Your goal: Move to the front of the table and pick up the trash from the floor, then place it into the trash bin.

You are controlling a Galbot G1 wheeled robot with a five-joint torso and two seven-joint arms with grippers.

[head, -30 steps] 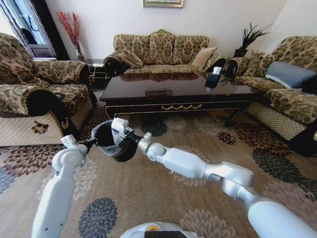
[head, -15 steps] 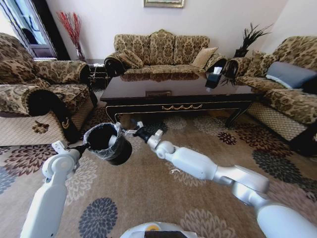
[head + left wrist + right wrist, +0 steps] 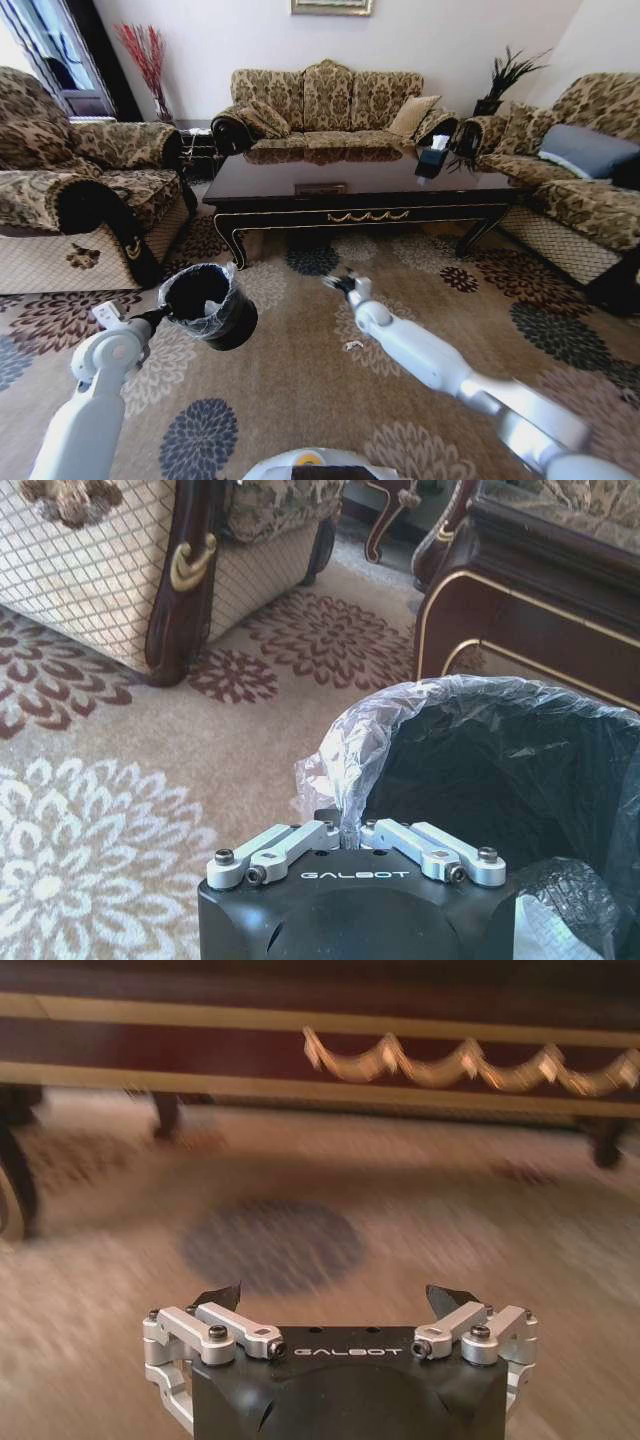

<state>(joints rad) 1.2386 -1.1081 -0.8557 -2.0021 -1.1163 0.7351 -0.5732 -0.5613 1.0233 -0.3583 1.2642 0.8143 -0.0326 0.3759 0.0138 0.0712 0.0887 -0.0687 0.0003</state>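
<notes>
Head view, robot facing the table point(image 3: 360, 190) across the patterned carpet point(image 3: 300, 400). The left gripper point(image 3: 158, 318) holds the trash bin point(image 3: 205, 305) off the floor at the near left, its fingers point(image 3: 300, 842) pinched narrow on the folded rim of the translucent liner point(image 3: 350, 750), as the left wrist view shows. One second earlier the right gripper point(image 3: 343, 283) was at the bin's mouth carrying a pale object; half a second ago it was just beside the rim; now it has swung away to the right and stands well apart from the bin, over the carpet in front of the table's gilded apron. The right wrist view shows its jaws spread wide with nothing between them. Judged from this, a piece of trash has been dropped into the bin and the arm is free for another pick.

Contents of the bin: the interior appears dark in both the head view and the left wrist view, but a pale item can be made out inside; its kind cannot be told.

Remaining trash: a small pale scrap point(image 3: 352, 345) lies on the carpet near the right forearm, between the robot and the table. Its kind is too small to tell. The task therefore seems partly done.
</notes>
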